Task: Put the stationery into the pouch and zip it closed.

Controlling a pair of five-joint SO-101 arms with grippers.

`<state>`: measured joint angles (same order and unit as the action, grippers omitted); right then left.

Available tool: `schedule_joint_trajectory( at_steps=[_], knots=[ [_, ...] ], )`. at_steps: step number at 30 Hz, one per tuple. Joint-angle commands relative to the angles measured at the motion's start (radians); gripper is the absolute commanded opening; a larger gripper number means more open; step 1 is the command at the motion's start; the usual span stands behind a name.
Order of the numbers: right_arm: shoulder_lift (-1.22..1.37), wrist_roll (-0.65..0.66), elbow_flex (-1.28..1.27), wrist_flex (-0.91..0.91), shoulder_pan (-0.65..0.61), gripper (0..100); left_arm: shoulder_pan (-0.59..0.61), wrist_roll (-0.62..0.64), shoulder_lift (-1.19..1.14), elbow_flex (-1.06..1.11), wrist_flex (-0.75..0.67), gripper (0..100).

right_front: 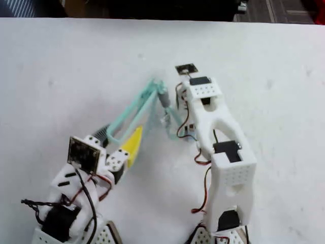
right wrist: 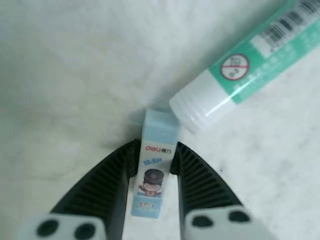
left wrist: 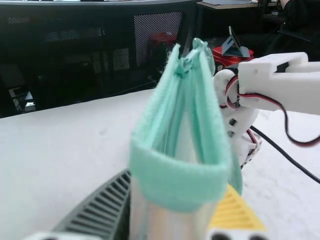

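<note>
White desk (right_front: pixel 56 61) underneath it all, dark mesh panels (left wrist: pixel 150 35) beyond its far edge. Near the middle, a clear-sided pouch (left wrist: pixel 175 177) with mint-green fabric trim, running on a slant from the left arm's end toward the right arm's wrist. Mouth open: two trim bands apart along most of the length, joined at both ends. Near end pinched in the left claw (left wrist: pixel 170 220), a ribbed grey finger (left wrist: pixel 102 212) on one side and a yellow finger (left wrist: pixel 234 215) on the other, narrow around the trim and the clear wall below it. Far end on the desk or just above it: cannot tell.

Outside the pouch, a small pale-blue rectangular eraser (right wrist: pixel 154 170) in a printed sleeve with a cartoon figure. Clamped by its long sides in the right claw (right wrist: pixel 156 149), black ribbed fingers (right wrist: pixel 112 175) tight against both sides, far end sticking out past the tips. Just beside that far end, the ridged translucent tip of a white-and-teal glue stick (right wrist: pixel 245 70), lying flat on the desk at a slant. Barely apart from the eraser or touching it: cannot tell which.

Farther out, the white right arm (right_front: pixel 223 152), bent over the spot just beside the pouch's far end. At the near edge in the high view, the white left arm (right_front: pixel 66 188), with a dark square camera board (right_front: pixel 84 152) on its wrist.
</note>
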<state>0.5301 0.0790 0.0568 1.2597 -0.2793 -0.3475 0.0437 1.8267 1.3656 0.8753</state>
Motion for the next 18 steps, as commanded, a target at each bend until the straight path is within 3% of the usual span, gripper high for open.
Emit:
schedule_joint_trajectory(
  at_steps=[1,7,15,18],
  knots=[
    [0.004,0.017,-0.003,0.015,-0.018,1.7,-0.018,-0.005,0.007,-0.034,0.011,17],
    [0.030,0.020,0.002,0.016,-0.027,1.7,-0.077,-0.101,0.007,0.000,0.003,17],
    [0.031,0.020,0.003,0.054,-0.035,1.7,-0.113,-0.106,0.007,0.011,0.002,17],
    [-0.015,0.020,0.041,0.145,-0.035,1.7,-0.113,-0.106,0.007,0.011,0.002,17]
  ],
)
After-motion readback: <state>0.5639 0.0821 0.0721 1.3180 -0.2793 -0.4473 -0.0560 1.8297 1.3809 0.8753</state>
